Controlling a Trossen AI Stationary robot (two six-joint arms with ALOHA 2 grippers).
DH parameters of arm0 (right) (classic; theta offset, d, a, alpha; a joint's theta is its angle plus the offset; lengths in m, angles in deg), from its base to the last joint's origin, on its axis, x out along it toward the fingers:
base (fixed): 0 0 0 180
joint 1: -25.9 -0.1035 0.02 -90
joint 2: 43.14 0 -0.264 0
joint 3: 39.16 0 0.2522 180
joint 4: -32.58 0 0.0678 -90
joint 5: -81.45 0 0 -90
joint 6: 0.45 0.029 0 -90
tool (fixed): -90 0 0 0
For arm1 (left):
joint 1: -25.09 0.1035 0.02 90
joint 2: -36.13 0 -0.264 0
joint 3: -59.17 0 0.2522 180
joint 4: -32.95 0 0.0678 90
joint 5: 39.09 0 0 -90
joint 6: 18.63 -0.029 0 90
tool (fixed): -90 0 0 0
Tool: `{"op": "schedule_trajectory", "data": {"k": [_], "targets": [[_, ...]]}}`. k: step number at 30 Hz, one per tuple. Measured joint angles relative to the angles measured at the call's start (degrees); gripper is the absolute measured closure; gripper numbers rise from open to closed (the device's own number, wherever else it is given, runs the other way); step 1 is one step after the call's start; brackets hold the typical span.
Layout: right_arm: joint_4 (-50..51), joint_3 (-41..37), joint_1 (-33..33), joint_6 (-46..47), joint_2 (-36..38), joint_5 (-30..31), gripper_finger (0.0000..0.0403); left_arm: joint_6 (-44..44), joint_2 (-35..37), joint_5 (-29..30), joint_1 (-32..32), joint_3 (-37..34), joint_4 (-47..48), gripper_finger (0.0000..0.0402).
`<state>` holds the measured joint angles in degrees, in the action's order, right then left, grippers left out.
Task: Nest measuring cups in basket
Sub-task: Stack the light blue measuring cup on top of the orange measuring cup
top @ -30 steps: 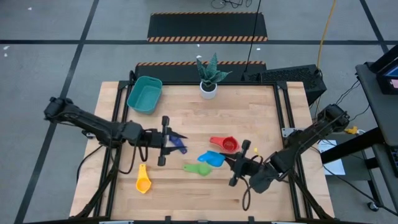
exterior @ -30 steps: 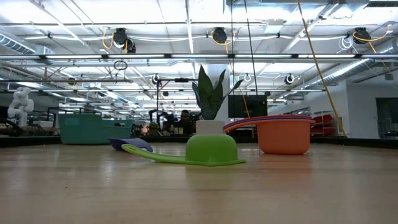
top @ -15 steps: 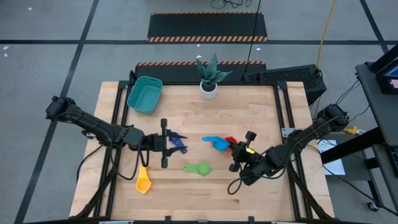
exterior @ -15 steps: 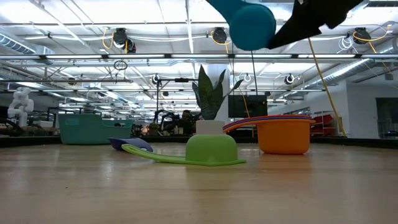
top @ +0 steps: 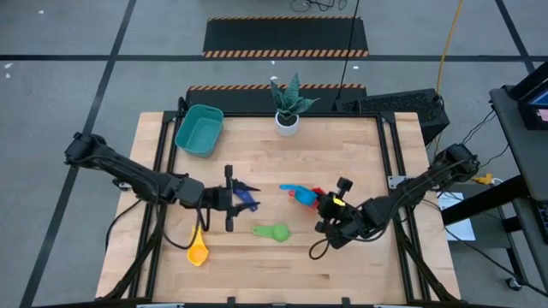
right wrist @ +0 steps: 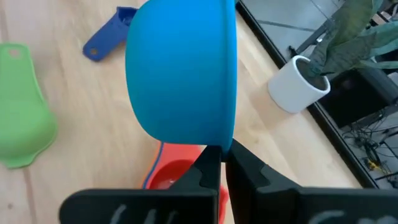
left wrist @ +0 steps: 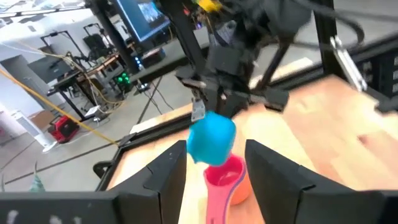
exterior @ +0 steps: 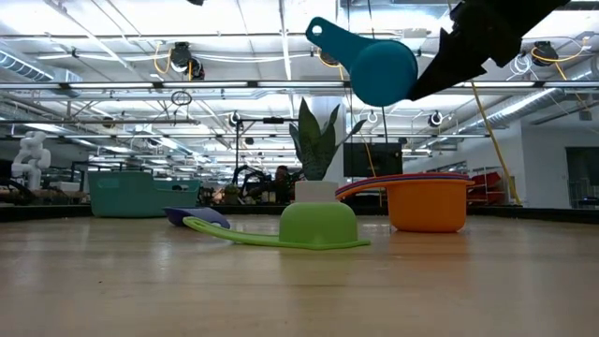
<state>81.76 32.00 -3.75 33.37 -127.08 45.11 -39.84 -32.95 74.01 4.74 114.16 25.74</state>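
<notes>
Two grippers over the wooden table point(top: 360, 154): right gripper point(right wrist: 221, 155) pinches a blue cup point(right wrist: 183, 71), left gripper point(left wrist: 214, 165) parted, empty.

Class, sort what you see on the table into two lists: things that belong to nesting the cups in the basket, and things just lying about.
Belongs to the job:
light blue cup, held up by the right gripper
red cup
green cup
yellow cup
dark blue cup
basket

Just lying about:
potted plant

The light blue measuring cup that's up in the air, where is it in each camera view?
High view: light blue cup mid-table, beside the red cup.
Low view: top centre, airborne.
Left wrist view: centre, above the red cup.
Right wrist view: fills centre, pinched by right gripper.
Shared landmark: red cup.
</notes>
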Motion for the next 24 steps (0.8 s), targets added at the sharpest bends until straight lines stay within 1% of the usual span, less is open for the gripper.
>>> {"op": "schedule_trajectory", "data": {"k": [4,7,11,14,19,24], "targets": [[-0.03,0.00,0.88,0.02,0.00,-2.27,0.0403,-0.91,-3.10,0.60,0.15,0.77,-2.06,0.0202],[-0.29,0.00,1.24,0.00,0.00,-3.60,0.0403,-1.16,-6.36,4.76,0.62,1.69,-2.88,0.0179],[-0.51,0.00,1.44,0.02,0.00,-4.67,0.0403,-1.84,-9.92,5.77,1.42,4.33,-3.72,0.0166],[-0.72,0.00,1.56,0.04,0.00,-5.80,0.0403,-3.58,-13.37,5.68,1.56,6.12,-3.08,0.0176],[-1.01,0.00,1.55,0.04,0.00,-6.16,0.0403,-5.26,-17.15,5.67,1.81,9.06,-3.53,0.0212],[-1.78,0.02,1.49,0.03,0.00,-7.44,0.0403,-2.55,-17.23,5.66,3.83,9.18,-1.80,0.0248]]}}
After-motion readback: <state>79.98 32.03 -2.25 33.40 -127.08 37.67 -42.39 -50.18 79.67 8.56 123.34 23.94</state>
